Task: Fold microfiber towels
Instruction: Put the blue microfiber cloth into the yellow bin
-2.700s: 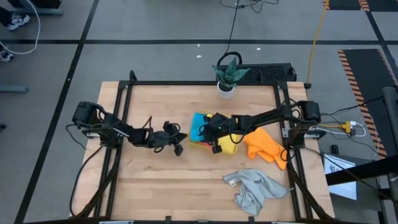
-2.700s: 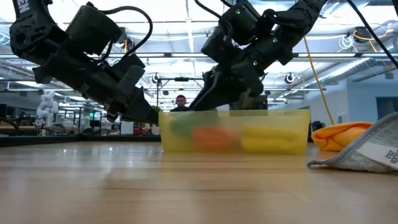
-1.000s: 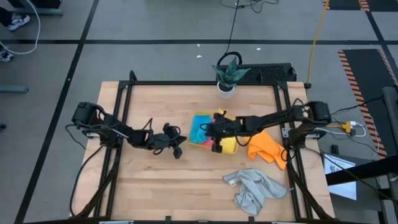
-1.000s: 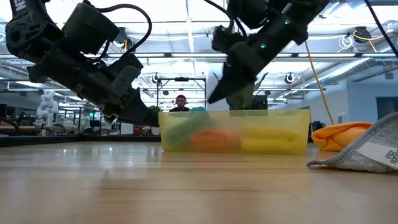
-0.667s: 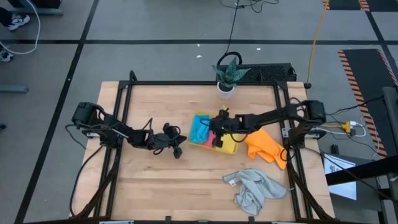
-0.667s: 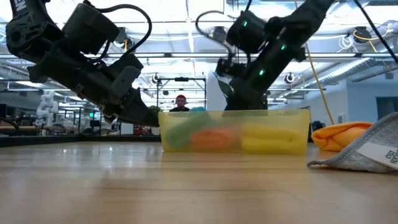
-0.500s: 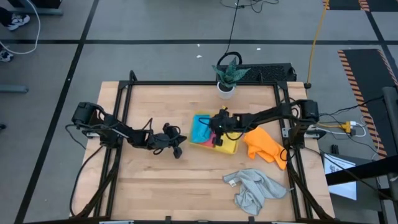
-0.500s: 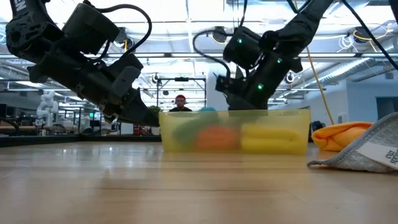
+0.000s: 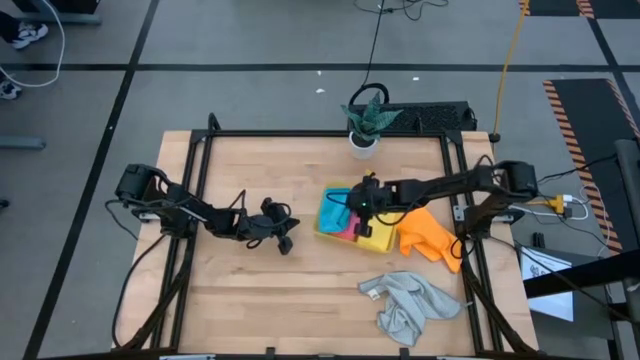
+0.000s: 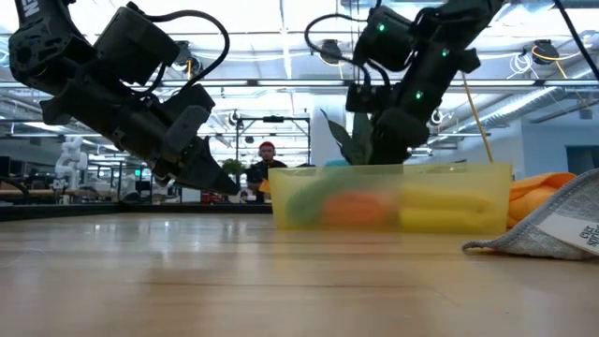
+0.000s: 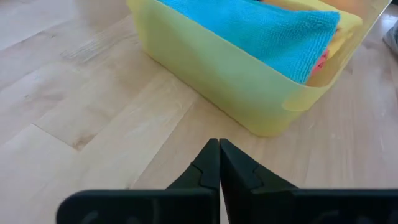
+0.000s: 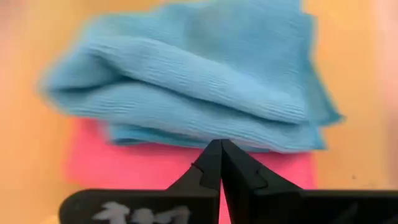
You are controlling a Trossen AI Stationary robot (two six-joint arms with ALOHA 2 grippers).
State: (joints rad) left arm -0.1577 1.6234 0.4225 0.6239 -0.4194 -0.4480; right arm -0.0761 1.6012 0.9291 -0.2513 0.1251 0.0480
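Towels first, going left to right across the high view. Left gripper [image 9: 284, 238] sits at centre-left over bare tabletop [image 9: 250, 290], fingers pinched fully together w/ nothing between them, near the tray but not touching it. Left wrist view shows the same: tips closed, pointing at the yellow plastic tray [image 11: 211, 87].

Middle of frame: tray holds three towels packed side by side, blue towel [image 9: 331, 212], pink towel [image 9: 349, 228] and yellow towel [image 9: 376, 238]. Right gripper [image 9: 362, 207] hangs over the tray contents, fingers closed tight and empty afaict. In its wrist view the tips point at the seam where the blue towel [image 12: 186, 87] lies over the pink one [image 12: 155, 165].

Right of the tray: orange towel [image 9: 432, 238] bunched up, just beside the tray edge. Lower right: grey towel [image 9: 410, 305] crumpled on its own.

Handling guess: all light, floppy, a bit grippy, nothing fragile. They'll sag and drag rather than slide, so imo pinch a corner or a loose edge, not the middle of a bunch. Grey one has an exposed corner w/ a label [image 10: 573, 232], prob the easiest grab. Closed fingers need to open before any pick.
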